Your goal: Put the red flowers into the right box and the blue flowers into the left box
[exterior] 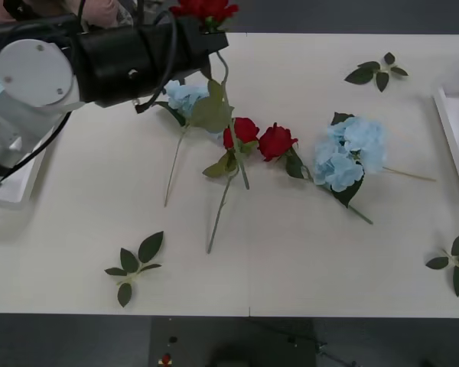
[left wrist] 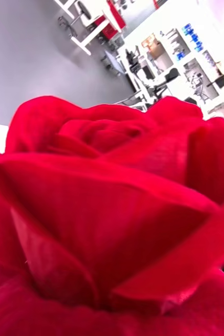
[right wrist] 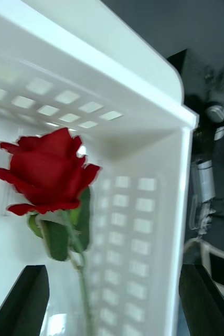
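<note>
Two hands are at work. The left hand (exterior: 212,37) is at the end of a black arm that comes in from the left across the far side of the desk (exterior: 306,252). It holds the lifted red flower (exterior: 205,8) up high. Its thin green stem hangs down from the hand, with one big green leaf on it. In the left wrist view the lifted red flower (left wrist: 112,210) is very close. Its petals are deep red and curl around each other.

The right hand (right wrist: 113,270) is over the right box (right wrist: 143,210). Its two black fingers (right wrist: 25,299) are wide apart and hold nothing. Between them, down in the box, lies a boxed red flower (right wrist: 46,173). It has a round red bloom, small green leaves under it, and a thin green stem. The box is white, and its walls have rows of little squares.

Under the hanging stem, a small blue flower (exterior: 185,95) lies on the desk. It is pale blue with many little petals. Just beside it, in the middle of the desk, lie two red flowers (exterior: 260,138) side by side. To their right is a big blue flower (exterior: 348,153) with dark green leaves.

Three leaf sprigs (exterior: 134,264) lie well apart nearer the edges of the desk. The right box (exterior: 453,145) is at the right edge. The left box (exterior: 15,191) is at the left edge, partly under the arm.
</note>
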Controlling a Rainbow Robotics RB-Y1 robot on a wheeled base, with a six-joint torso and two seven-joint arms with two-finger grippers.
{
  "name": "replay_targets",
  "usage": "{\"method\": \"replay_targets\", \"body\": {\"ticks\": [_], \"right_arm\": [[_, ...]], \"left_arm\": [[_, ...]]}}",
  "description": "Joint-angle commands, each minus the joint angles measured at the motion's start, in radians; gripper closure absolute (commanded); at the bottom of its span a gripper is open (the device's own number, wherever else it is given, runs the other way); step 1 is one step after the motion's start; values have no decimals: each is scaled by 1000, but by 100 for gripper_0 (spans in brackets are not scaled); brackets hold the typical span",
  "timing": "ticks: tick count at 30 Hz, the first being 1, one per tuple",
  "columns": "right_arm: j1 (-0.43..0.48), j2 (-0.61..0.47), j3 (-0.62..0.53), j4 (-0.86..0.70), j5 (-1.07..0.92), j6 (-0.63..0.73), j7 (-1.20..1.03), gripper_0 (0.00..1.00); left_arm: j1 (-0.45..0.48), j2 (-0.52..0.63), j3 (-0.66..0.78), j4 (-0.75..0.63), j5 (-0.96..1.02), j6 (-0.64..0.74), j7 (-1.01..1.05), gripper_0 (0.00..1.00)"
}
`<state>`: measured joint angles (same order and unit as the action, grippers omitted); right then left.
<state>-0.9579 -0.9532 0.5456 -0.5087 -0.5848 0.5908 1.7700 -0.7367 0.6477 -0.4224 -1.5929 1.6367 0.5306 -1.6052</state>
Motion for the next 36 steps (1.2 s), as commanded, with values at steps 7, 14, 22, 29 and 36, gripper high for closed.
{"method": "replay_targets", "body": {"ticks": [7,14,22,29,36], "right_arm": [[126,-176,-21,-473,-797,181,279,25],[446,-277,-222,-968,-1221,124,304,23],[691,-182,-409,-1323,-1319,58,330,23],[692,16,-406,-1400,-1150,72,355,23],[657,261,-404,-1395,-945,188,371,23]], "left_arm": [[-178,-128,8,74,-117,-4,22,100],[-176,-138,8,59,-97,-4,18,100],[-176,-148,8,62,-98,-4,18,100],[-176,-148,8,62,-98,-4,18,100],[-176,-148,8,62,-98,-4,18,100]]}}
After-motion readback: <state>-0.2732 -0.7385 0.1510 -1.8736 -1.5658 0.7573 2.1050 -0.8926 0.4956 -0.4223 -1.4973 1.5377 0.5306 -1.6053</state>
